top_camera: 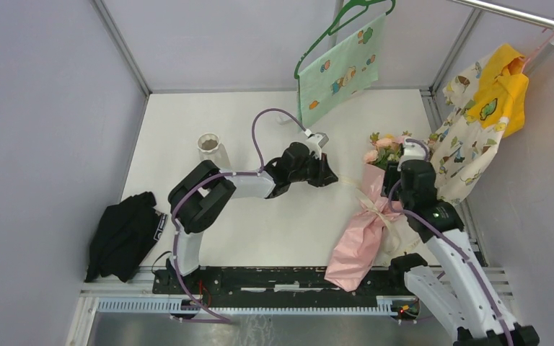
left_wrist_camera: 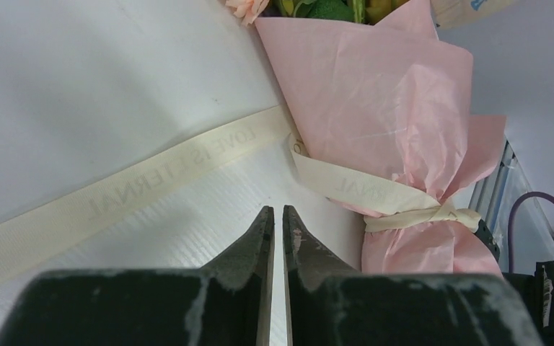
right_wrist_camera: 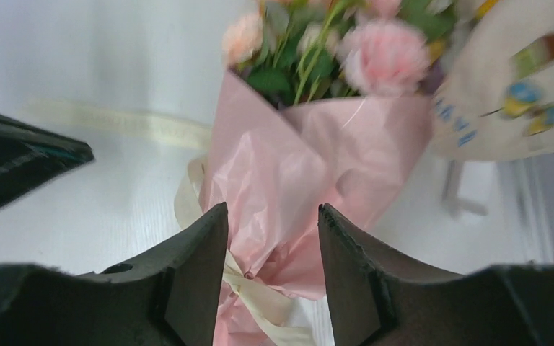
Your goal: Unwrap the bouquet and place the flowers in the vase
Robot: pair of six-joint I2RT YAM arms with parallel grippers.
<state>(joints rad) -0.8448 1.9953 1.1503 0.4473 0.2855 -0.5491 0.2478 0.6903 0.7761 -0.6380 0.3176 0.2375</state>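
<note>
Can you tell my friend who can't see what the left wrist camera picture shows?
A pink paper-wrapped bouquet lies on the white table, tied with a cream ribbon whose long loose end trails across the table. At the bottom, the left gripper is almost closed, holding nothing.

- We see two arms mounted on the black rail (top_camera: 281, 280): the left arm (top_camera: 209, 198) towards its left end and the right arm (top_camera: 451, 259) at its right end. Both have white links and bulky black joint housings.
- A purple cable (top_camera: 258, 126) loops off the left arm beyond the rail, and a second purple cable (top_camera: 476, 268) runs along the right arm.
- Farthest from the rail, the left end effector (left_wrist_camera: 274, 213) has black wedge fingers (left_wrist_camera: 242, 249) scuffed whitish, with a white camera block (top_camera: 318, 138) beside them.
- The right end effector (right_wrist_camera: 273, 209) has matte black tapered fingers, and a small green light (top_camera: 438, 213) glows on its arm.
</note>
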